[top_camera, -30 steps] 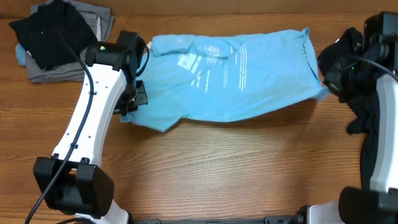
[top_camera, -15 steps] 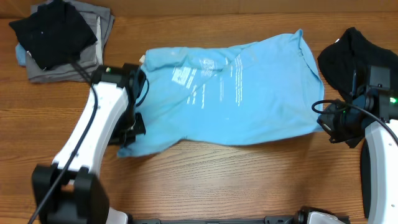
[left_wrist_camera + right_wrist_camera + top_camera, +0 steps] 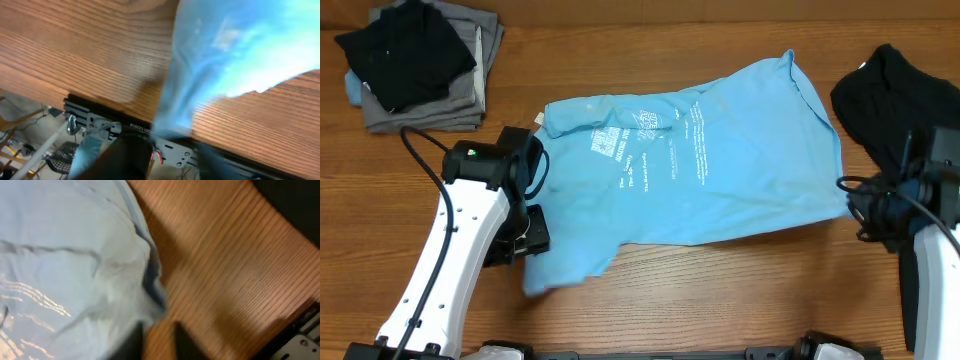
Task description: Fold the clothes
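Observation:
The clothes, a sky-blue T-shirt (image 3: 700,170) with white lettering, lie spread flat across the middle of the table. My left gripper (image 3: 527,240) is at the shirt's near-left corner. In the blurred left wrist view its fingers (image 3: 125,157) stand apart, and the blue cloth (image 3: 200,75) trails down to the gap between them. My right gripper (image 3: 862,212) is just off the shirt's near-right corner. In the right wrist view its fingertips (image 3: 135,341) are slightly apart with bare wood between them, and the shirt's corner (image 3: 155,297) lies just ahead of them.
A stack of grey folded garments (image 3: 470,90) with a black one (image 3: 405,55) on top sits at the far left. A black garment (image 3: 890,95) lies at the far right, behind my right arm. The table's near edge and metal frame (image 3: 170,147) are nearer to me than my left gripper.
Both arms have drawn toward the near edge, pulling the shirt down and spreading it flat with the lettering up. Both grippers' fingers have parted from shut.

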